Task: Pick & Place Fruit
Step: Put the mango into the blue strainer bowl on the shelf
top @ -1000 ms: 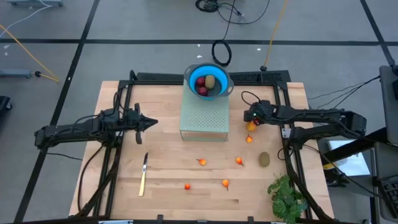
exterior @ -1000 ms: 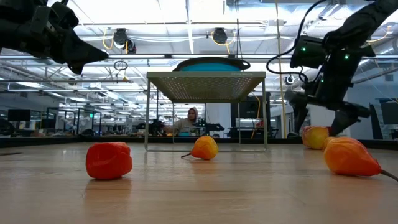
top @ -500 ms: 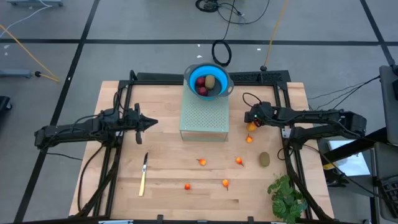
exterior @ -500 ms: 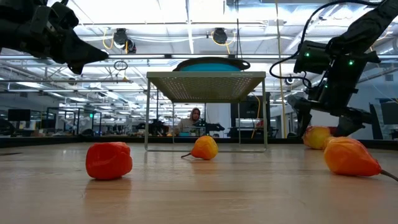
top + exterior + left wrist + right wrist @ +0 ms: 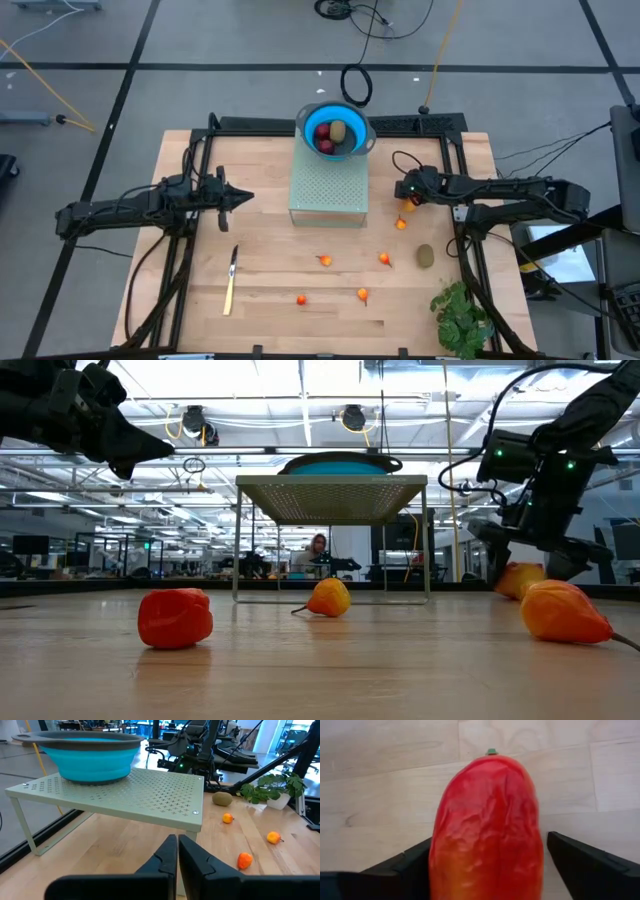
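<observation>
A longer red-and-yellow fruit (image 5: pixel 487 830) lies on the table right of the rack (image 5: pixel 329 190). My right gripper (image 5: pixel 405 200) slants down over it, open, one finger on each side. Small orange fruits (image 5: pixel 385 259) and a brownish-olive oval (image 5: pixel 426 256) lie on the near half of the table. The blue bowl (image 5: pixel 305 118) on the rack holds dark red fruits (image 5: pixel 324 132) and an olive oval (image 5: pixel 340 131). My left gripper (image 5: pixel 248 198) hangs shut above the table, left of the rack. My right gripper straddles the red-and-yellow fruit's two long sides (image 5: pixel 437 845) from above, slanting down, fingers along the fruit. One finger (image 5: pixel 580 865) stands clear of it; the other (image 5: pixel 405 862) is right against its side, and I cannot tell whether it touches. The fruit lies on the table.
A yellow-handled knife (image 5: pixel 231 280) lies at the near left. A leafy green plant (image 5: pixel 462 315) stands at the near right corner. Black frame rails (image 5: pixel 200 160) run along both sides of the table. Bare wood shows between knife and rack.
My right gripper has sunk a little lower over the red-and-yellow fruit, its fingers staying wide apart. My left arm has kept still.
</observation>
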